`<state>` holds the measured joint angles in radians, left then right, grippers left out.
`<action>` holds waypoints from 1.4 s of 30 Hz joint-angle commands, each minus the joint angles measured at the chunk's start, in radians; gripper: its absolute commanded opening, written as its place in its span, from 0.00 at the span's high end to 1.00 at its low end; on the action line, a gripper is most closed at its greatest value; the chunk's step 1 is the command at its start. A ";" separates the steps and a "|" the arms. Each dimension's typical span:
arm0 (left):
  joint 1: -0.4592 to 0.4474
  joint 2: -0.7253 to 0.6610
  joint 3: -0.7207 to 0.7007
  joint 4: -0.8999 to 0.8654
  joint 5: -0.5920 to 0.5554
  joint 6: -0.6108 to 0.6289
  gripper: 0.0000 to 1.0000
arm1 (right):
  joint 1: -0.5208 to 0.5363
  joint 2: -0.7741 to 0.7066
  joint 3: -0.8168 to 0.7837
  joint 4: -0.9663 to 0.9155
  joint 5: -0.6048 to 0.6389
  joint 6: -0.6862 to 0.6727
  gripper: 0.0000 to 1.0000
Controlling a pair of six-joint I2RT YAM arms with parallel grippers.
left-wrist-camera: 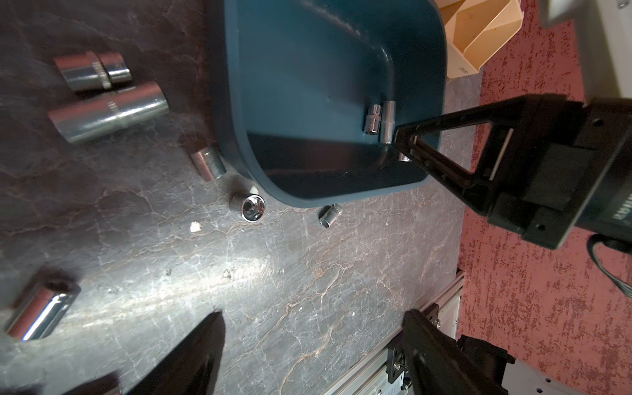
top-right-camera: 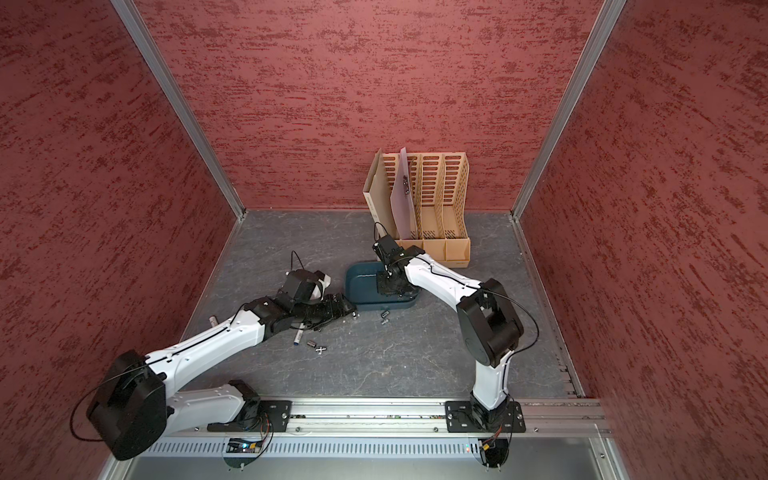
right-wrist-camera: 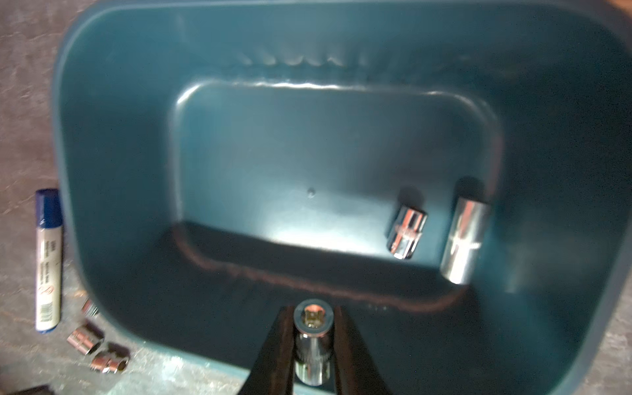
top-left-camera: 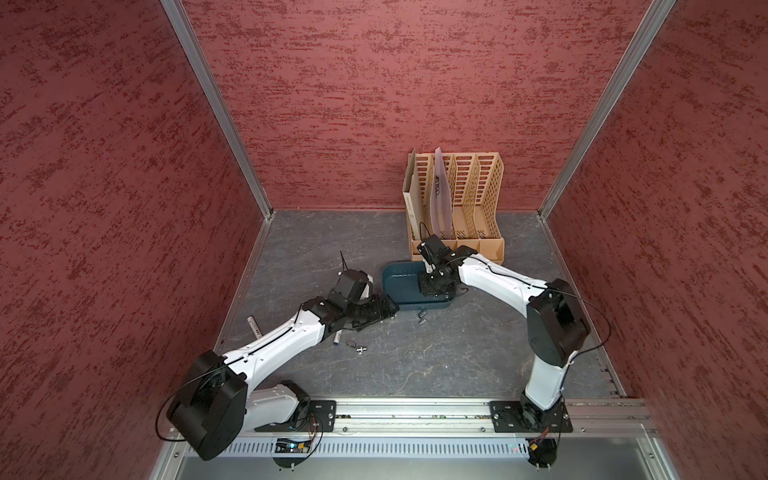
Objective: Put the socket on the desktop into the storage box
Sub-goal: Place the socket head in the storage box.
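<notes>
Your right gripper [right-wrist-camera: 312,309] has its fingers clenched on a socket [right-wrist-camera: 313,359], gripping it by the sides with its open end facing the wrist camera. It holds the socket inside the dark teal box [right-wrist-camera: 113,171], close to one wall; you cannot tell from these views whether it touches the floor of the box. Two more lie on that floor, side by side near a corner: a short socket [right-wrist-camera: 407,236] and a long socket [right-wrist-camera: 463,239], the long one against the wall. Your left gripper [left-wrist-camera: 313,318] is released, its fingers spread wide with nothing between them, low over the desk [left-wrist-camera: 273,273] just beside the box. Several loose sockets lie out on the desk: one [left-wrist-camera: 208,164] touches the outside of the box, two [left-wrist-camera: 251,207] [left-wrist-camera: 330,215] sit just beside its rounded corner, and larger ones [left-wrist-camera: 109,113] [left-wrist-camera: 92,70] lie further off. A pen [right-wrist-camera: 49,260] with a blue cap lies on the desk next to the box. In both top views a tan rack [top-left-camera: 469,199] stands behind the box, against the back wall.
</notes>
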<state>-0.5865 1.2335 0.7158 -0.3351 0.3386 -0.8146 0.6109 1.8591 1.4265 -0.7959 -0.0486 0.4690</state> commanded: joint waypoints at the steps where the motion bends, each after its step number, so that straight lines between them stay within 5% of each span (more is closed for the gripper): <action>1: 0.013 0.024 0.036 0.034 0.000 0.020 0.16 | -0.019 0.022 0.036 0.027 0.041 0.013 0.79; 31: 0.024 0.106 0.039 0.077 -0.015 0.035 0.16 | -0.077 0.153 0.055 0.051 0.080 0.039 0.77; 42: 0.024 0.100 0.027 0.078 -0.016 0.031 0.16 | -0.077 0.145 0.048 0.041 0.091 0.042 0.68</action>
<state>-0.5667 1.3300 0.7452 -0.2752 0.3336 -0.7956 0.5392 2.0068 1.4502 -0.7502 0.0074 0.5014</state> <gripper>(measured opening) 0.842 0.323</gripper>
